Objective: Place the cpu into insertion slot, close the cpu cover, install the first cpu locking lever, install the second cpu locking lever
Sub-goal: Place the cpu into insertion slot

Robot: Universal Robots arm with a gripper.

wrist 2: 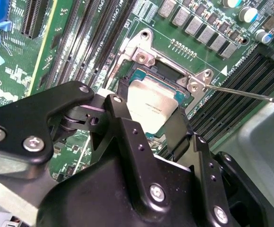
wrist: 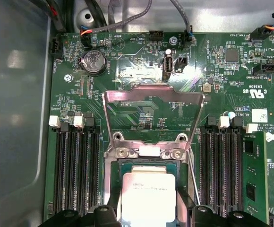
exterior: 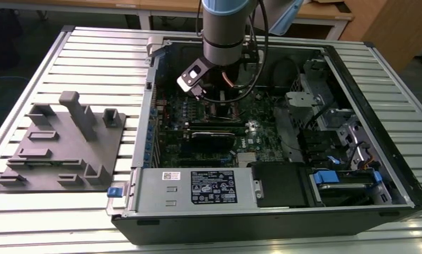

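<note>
1. The tool [wrist 2: 150, 120] is clamping the cpu [wrist 2: 152, 100] between its two black fingers [wrist 2: 122, 112], which are pressing on opposite side edges of the chip.
2. The cpu is sitting level over the insertion slot [wrist 2: 141, 75], squarely within its outline. I cannot tell whether it is fully seated or hovering just above.
3. I am judging the chip to be light, thin and stiff, with a smooth metal top that is offering little grip and a delicate underside. The side edges are looking like the only safe place to hold it. The hold is needing to be gentle and level, since a tilt could be harming the slot's contacts.
4. Just beyond the slot, the cpu cover [wrist: 153, 91] is standing swung open on its hinge, its window showing the board behind.
5. A thin locking lever [wrist 2: 243, 93] is lying released beside the slot, angling away over the memory slots [wrist 2: 255, 75].
6. The motherboard [wrist: 141, 61] is lying flat inside the computer case [exterior: 196, 227].
7. In the exterior view, the arm [exterior: 225, 32] is reaching down into the case, which is resting on the slatted counter [exterior: 90, 47]. A grey fixture tray [exterior: 62, 143] is sitting well apart toward the exterior view's left.
</note>
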